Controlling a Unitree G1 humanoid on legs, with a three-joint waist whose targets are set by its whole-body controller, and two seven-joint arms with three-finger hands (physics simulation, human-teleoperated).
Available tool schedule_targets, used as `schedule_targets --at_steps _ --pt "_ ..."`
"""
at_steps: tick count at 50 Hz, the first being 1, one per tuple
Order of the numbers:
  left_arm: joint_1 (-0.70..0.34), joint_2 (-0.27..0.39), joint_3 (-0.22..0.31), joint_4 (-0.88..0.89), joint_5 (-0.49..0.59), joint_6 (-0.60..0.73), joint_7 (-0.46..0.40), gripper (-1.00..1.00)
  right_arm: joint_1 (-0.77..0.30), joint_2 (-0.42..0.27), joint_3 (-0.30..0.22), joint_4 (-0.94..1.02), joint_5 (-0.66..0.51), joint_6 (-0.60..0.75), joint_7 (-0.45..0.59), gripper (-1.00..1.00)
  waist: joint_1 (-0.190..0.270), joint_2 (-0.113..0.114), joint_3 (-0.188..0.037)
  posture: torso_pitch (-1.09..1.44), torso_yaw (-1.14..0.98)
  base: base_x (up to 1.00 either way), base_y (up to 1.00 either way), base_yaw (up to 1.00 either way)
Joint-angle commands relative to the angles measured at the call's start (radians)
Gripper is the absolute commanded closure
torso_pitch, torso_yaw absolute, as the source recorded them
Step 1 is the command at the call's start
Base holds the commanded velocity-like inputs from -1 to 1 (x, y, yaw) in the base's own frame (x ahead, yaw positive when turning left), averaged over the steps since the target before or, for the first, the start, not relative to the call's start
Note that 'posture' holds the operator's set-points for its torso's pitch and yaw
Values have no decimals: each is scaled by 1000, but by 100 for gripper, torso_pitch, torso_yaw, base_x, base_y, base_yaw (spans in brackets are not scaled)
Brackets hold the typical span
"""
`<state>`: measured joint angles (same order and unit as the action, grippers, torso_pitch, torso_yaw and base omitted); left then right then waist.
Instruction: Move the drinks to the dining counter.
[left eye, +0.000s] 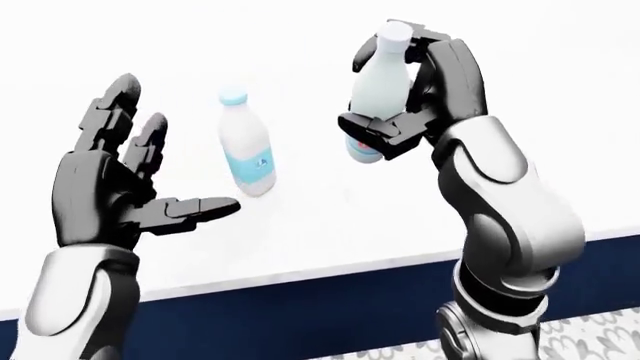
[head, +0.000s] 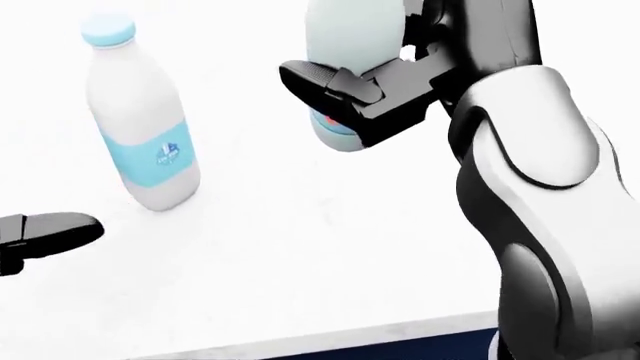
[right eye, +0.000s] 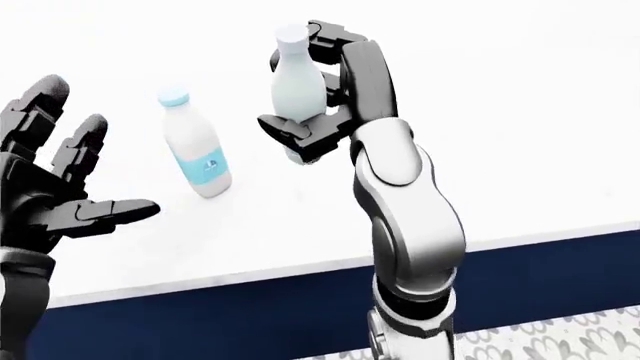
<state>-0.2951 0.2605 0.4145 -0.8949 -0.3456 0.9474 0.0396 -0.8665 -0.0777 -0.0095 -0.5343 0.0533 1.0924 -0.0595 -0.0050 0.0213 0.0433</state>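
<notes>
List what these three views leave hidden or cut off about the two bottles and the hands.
- Held bottle: head view's top edge cuts its cap.
- Its label: right hand fingers cover most.
- Left hand: head view shows one fingertip.
- Standing bottle: label print too small.

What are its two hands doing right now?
Left hand: open, holding nothing, apart from the standing bottle.
Right hand: closed around a second bottle.
</notes>
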Motion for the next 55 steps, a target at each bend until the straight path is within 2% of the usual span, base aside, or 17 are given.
schedule_targets --at_steps 1,7,12,18,21,25,27,32,34,37,47,49,55 --pt "-12 14 18 -43 -51 11 13 -87 -24 9 2 31 -17 -103 -1 100 -2 5 -19 0 0 0 0 0" --pt "-24 40 44 -78 -118 44 51 -91 -25 26 -16 162 -6 -195 5 100 0 11 -22 0 0 0 0 0" --pt "-30 63 70 -91 -170 60 78 -91 33 32 6 210 -21 -268 17 100 0 11 -21 0 0 0 0 0" --pt "-28 79 52 -80 -184 38 100 -86 77 48 15 220 -44 -311 32 100 1 11 -23 0 0 0 0 0" --pt "-21 76 25 -74 -169 22 105 -87 93 52 15 228 -53 -328 36 100 1 12 -23 0 0 0 0 0" --pt "-32 78 22 -74 -168 28 106 -86 108 56 19 238 -58 -346 43 100 2 11 -25 0 0 0 0 0" --pt "-30 76 21 -81 -169 31 105 -86 114 57 19 244 -63 -354 46 81 1 10 -25 0 0 0 0 0" --pt "-38 80 28 -84 -179 40 111 -86 128 57 17 255 -69 -369 51 56 0 9 -26 0 0 0 0 0" --pt "-44 81 32 -86 -186 42 114 -86 133 57 17 262 -73 -375 54 52 0 9 -26 0 0 0 0 0" --pt "-42 84 31 -88 -192 38 118 -85 141 58 16 275 -76 -389 55 33 0 9 -26 0 0 0 0 0" --pt "-22 81 27 -90 -182 19 107 -77 147 60 15 282 -76 -399 56 20 0 9 -26 0 0 0 0 0" --pt "-23 80 30 -92 -184 22 107 -76 150 61 17 279 -77 -398 56 9 0 9 -26 0 0 0 0 0" --pt "-24 78 28 -98 -183 26 108 -76 167 63 17 290 -78 -418 59 -1 1 9 -27 0 0 0 0 0"
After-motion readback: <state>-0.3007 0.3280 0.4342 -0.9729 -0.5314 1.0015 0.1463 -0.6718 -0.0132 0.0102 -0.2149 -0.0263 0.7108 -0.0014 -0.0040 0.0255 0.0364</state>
